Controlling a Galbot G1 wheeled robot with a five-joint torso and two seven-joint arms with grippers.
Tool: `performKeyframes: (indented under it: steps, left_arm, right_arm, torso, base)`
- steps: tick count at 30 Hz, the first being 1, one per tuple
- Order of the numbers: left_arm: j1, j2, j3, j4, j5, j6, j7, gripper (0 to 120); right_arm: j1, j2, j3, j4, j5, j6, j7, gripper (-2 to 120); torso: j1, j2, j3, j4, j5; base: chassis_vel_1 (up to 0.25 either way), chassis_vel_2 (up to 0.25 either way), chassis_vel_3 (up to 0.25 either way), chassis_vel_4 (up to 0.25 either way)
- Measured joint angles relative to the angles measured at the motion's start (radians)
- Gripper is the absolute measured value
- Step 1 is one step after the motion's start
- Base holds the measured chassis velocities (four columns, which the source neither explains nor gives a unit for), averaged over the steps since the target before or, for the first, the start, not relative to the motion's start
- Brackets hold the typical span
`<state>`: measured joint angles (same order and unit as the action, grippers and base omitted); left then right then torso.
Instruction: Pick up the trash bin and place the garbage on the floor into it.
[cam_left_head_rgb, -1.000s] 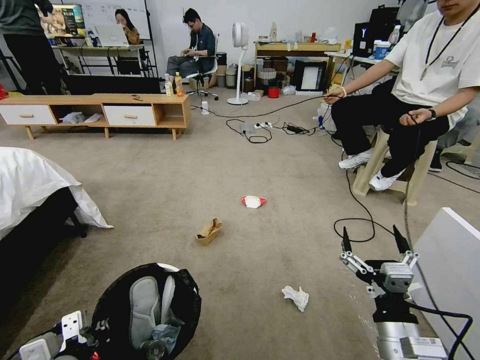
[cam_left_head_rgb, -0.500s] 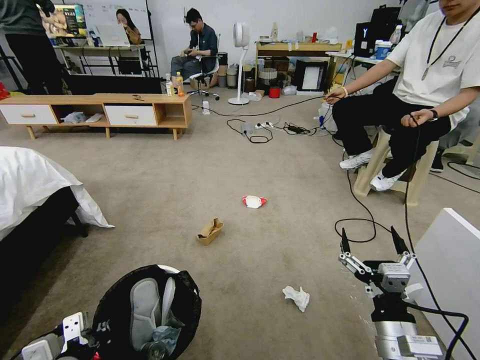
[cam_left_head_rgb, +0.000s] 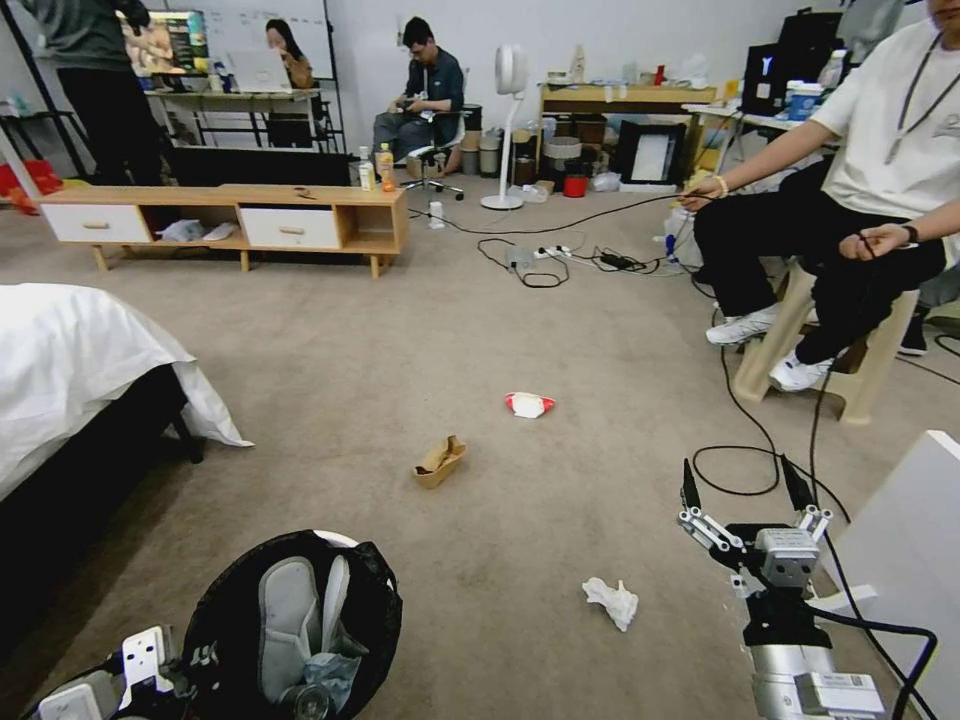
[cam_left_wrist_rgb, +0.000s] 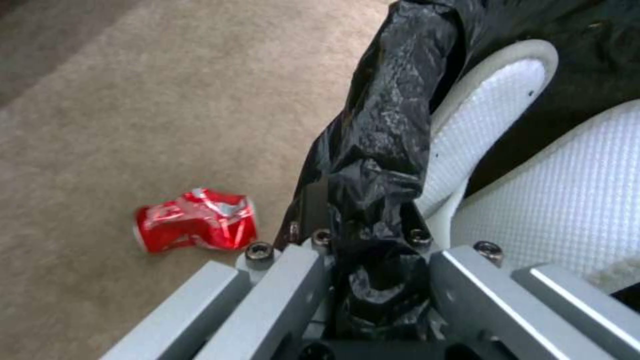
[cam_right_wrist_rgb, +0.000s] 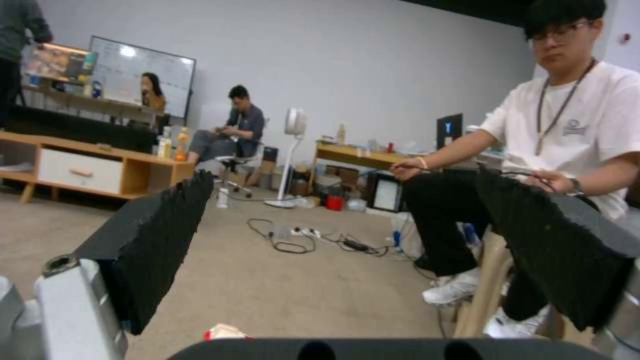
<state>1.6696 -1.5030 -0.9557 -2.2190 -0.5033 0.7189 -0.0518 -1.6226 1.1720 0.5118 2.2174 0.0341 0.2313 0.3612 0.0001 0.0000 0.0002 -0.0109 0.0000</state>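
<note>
- Trash bin (cam_left_head_rgb: 300, 620) is carried low at the robot's left, the left gripper (cam_left_wrist_rgb: 373, 280) clamped on its black bag rim; litter is already seen inside
- Right gripper (cam_left_head_rgb: 742, 485) is held above the floor (cam_left_head_rgb: 400, 340), fingers spread, nothing between them
- Left to collect: white tissue (cam_left_head_rgb: 612, 603) nearest, tan cardboard (cam_left_head_rgb: 439, 461), red-and-white packet (cam_left_head_rgb: 529, 404), crushed red can (cam_left_wrist_rgb: 195, 220) beside the bin
- Judged partway done

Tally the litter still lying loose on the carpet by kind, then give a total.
Crumpled white tissue: 1
Tan folded cardboard piece: 1
Red-and-white packet: 1
Crushed red can: 1
Total: 4
</note>
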Motion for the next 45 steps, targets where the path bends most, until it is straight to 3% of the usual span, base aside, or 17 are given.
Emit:
performKeyframes:
  steps: [45]
  left_arm:
    - [0.022,-0.004,-0.037,-0.006,0.013,-0.018,0.001,1]
  right_arm:
    - [0.025,0.005,0.008,-0.034,0.005,0.055,-0.05,100]
  torso:
    - [0.0,0.0,0.0,0.0,0.0001]
  base:
    - [0.013,0.015,0.013,0.012]
